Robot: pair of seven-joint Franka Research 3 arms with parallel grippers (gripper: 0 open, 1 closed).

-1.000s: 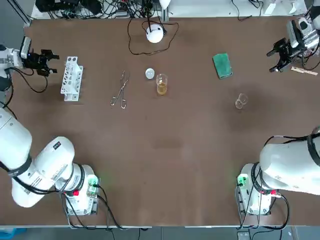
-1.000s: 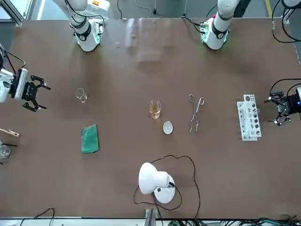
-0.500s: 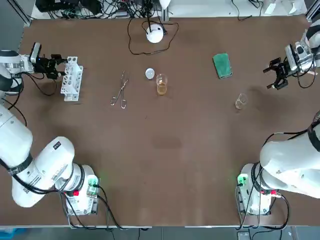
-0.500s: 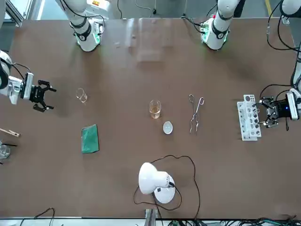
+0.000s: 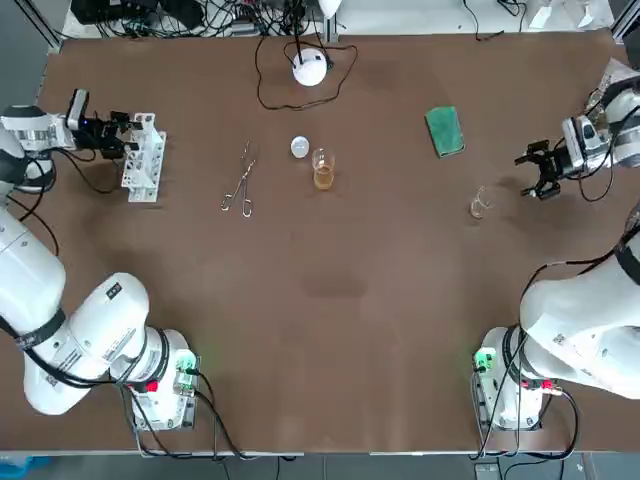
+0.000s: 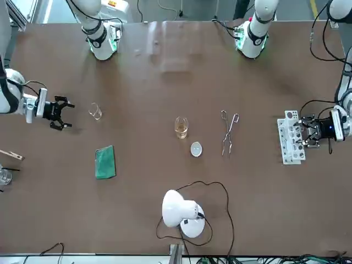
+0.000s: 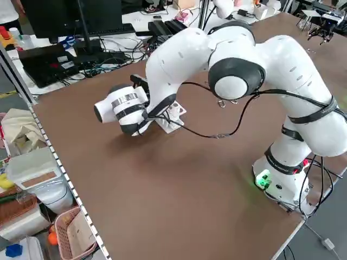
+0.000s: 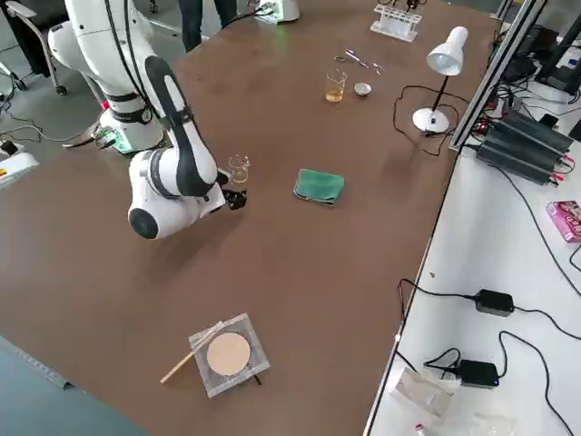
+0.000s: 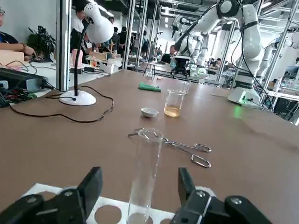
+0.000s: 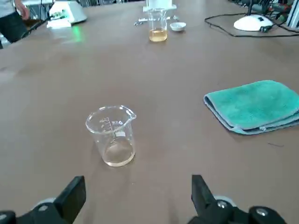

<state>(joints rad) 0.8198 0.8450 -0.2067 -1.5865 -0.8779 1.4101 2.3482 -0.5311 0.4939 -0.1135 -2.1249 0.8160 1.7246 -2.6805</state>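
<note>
Facing one beaker (image 10: 112,136) (right pincer (image 10: 135,197) spread)

L gripper (image 5: 122,137): fingers (image 9: 91,189) black, matt, plastic-looking. Btwn them a test tube (image 9: 144,182), clear glossy glass, standing in a rack (image 5: 143,165) of white matt plastic. Beyond the tube: tongs (image 9: 184,147), bright bare metal; amber-filled beaker (image 9: 174,102), clear glass; white dish (image 9: 149,112), smooth, glossy. R gripper (image 5: 527,177): just ahead a small beaker (image 10: 112,135), clear glossy glass w/ printed marks; farther off to the side a teal cloth (image 10: 254,106), soft, matt. Table (image 10: 196,70) brown, smooth, mostly matt.
</note>
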